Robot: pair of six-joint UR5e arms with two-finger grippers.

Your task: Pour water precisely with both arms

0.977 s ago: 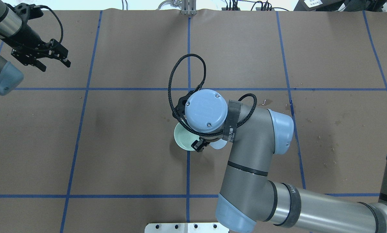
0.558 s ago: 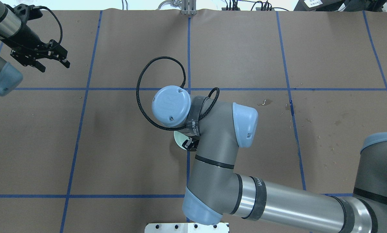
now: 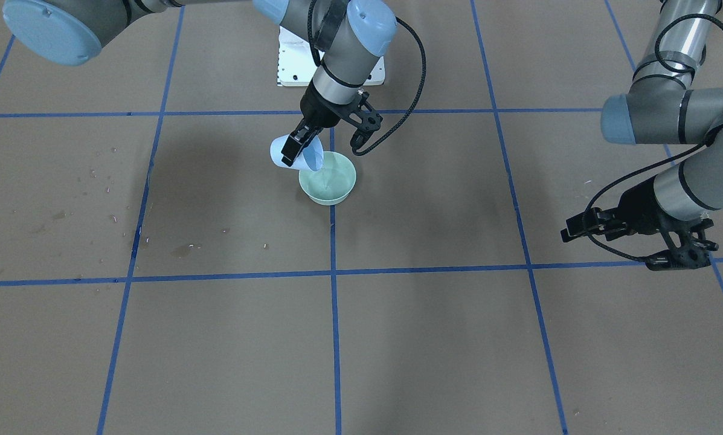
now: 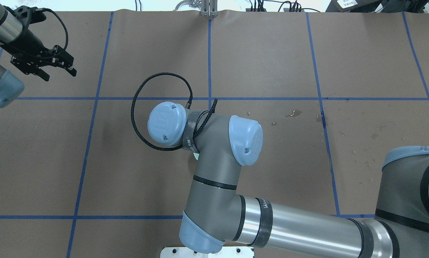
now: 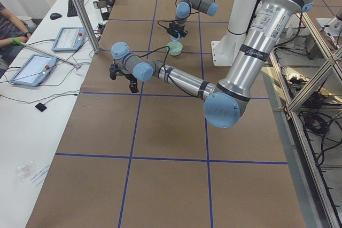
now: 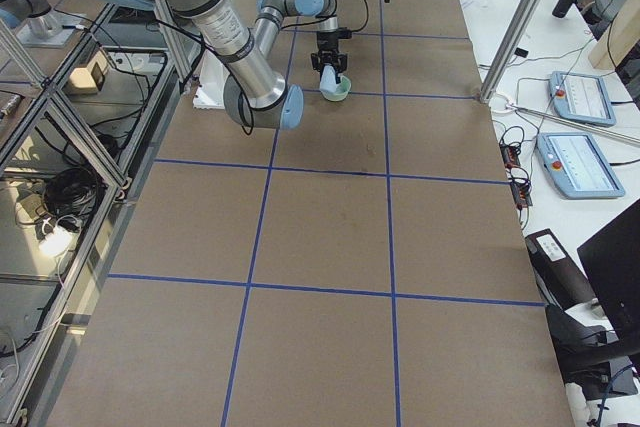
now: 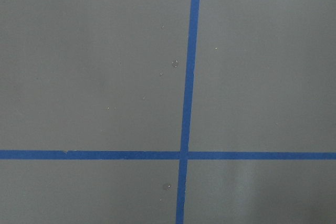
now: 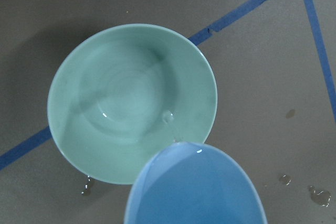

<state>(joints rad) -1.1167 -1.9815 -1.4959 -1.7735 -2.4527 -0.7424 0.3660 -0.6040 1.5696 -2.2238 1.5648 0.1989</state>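
Note:
My right gripper (image 3: 296,148) is shut on a light blue cup (image 3: 301,158), held tilted with its lip over a pale green bowl (image 3: 330,180). In the right wrist view a thin stream of water (image 8: 168,119) falls from the cup's rim (image 8: 194,182) into the bowl (image 8: 126,98), which holds a shallow rippled pool. In the overhead view the right arm (image 4: 214,157) hides the gripper, the cup and nearly all of the bowl. My left gripper (image 4: 55,71) hovers open and empty at the far left, also seen in the front-facing view (image 3: 636,241).
Water drops (image 8: 315,195) and damp spots lie on the brown table paper (image 3: 180,249) and beside the bowl. Blue tape lines (image 4: 209,64) grid the table. The white pedestal plate (image 3: 289,66) stands behind the bowl. Tablets (image 6: 580,162) lie on the side bench.
The right arm's wrist has swung left in the overhead view and now covers the gripper, cup and bowl. The left gripper has hardly moved.

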